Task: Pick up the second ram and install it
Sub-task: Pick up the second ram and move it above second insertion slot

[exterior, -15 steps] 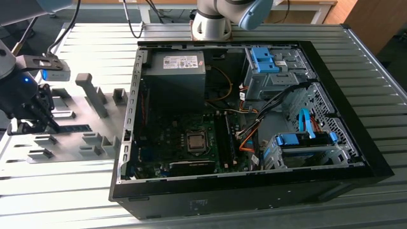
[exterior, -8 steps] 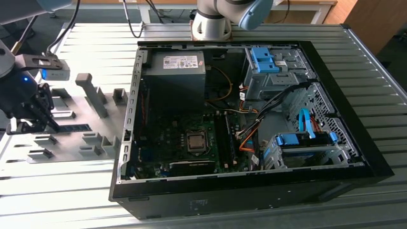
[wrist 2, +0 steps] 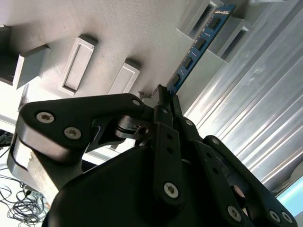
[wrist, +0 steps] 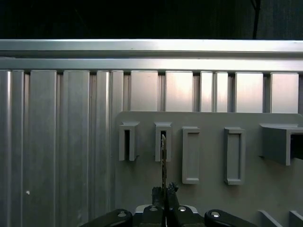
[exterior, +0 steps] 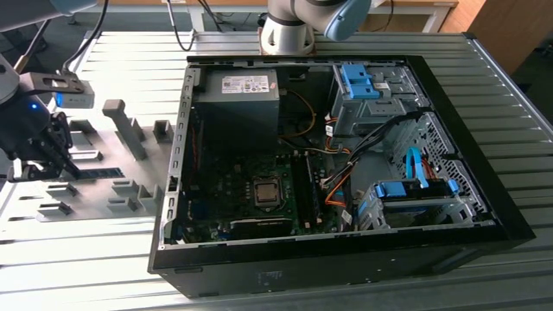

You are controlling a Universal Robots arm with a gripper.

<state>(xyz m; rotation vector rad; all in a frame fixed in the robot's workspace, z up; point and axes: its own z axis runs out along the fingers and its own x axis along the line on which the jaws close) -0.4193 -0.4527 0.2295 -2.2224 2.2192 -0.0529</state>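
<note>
Now the gripper [wrist 2: 164,97] pinches down tight on the ram [wrist 2: 199,47] at its near end, long axis running straight out from the jaws into the grey holder [wrist 2: 194,23].

One ram stick [wrist 2: 199,44], one computer case [exterior: 328,269], one tool [wrist 2: 168,94].

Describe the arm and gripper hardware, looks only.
Arm: silver-grey round joints with pale blue caps. Gripper: matte black, flat linkage bars with silver screw heads, narrow fingers. A grey camera box is mounted near the wrist, with a black cable running to it.
</note>
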